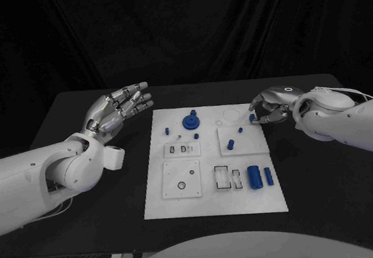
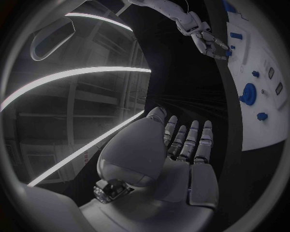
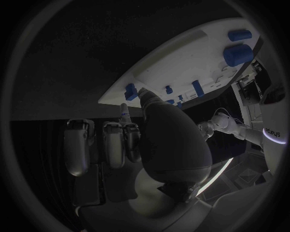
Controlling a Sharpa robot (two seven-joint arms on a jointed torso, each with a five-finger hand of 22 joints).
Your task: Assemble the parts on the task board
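Apparently the right hand [image 1: 269,110] is poised around a small blue part [image 1: 252,118] at the task board's [image 1: 216,203] right edge, so next comes gripping it, while the left hand [image 1: 118,109] hovers beside the board, fingers apart

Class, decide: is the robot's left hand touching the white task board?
Apart. The head view shows the left hand raised with fingers spread, and a strip of black table lies plainly between it and the task board's left edge.
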